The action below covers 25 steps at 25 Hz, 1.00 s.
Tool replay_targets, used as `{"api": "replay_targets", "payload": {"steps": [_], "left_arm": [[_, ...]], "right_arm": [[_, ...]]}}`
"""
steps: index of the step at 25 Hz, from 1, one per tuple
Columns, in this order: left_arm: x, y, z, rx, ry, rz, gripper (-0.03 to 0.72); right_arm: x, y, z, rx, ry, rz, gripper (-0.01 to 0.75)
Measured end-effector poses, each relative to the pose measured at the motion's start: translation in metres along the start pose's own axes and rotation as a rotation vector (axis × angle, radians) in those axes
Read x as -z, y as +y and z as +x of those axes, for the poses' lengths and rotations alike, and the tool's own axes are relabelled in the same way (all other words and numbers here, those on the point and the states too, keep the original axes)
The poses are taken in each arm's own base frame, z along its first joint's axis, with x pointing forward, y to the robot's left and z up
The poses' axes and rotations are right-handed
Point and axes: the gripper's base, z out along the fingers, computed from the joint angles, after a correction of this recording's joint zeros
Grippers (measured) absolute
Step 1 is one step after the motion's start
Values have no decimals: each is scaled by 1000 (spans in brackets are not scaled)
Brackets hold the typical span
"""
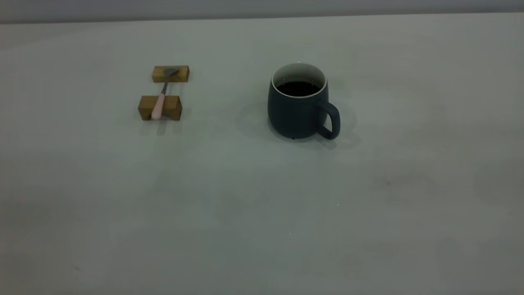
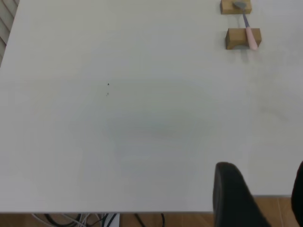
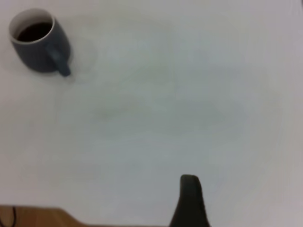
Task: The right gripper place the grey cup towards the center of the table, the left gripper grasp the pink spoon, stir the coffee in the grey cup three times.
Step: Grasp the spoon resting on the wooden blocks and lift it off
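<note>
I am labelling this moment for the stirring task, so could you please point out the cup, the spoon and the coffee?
cup [image 1: 292, 116], exterior view, on its dark outer wall.
spoon [image 1: 157, 108], exterior view, on the pink handle lying on the nearer wooden block.
coffee [image 1: 298, 88], exterior view, on the dark liquid surface.

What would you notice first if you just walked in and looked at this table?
First the grey cup, standing right of the table's middle with dark coffee inside and its handle pointing to the right. Next the pink spoon, off to the cup's left, lying across two small wooden blocks. Neither gripper is near them; the table around them is plain and pale.
</note>
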Motion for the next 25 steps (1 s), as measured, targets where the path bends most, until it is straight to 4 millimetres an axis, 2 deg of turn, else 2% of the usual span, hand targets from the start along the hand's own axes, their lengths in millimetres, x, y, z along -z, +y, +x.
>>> {"api": "replay_targets", "payload": {"steps": [12, 25], "left_arm": [[0, 0, 0, 0, 0, 0, 382], [0, 0, 0, 0, 0, 0, 382]], "right_arm": [[3, 0, 9, -7, -70, 11, 621], [3, 0, 9, -5, -71, 11, 414]]}}
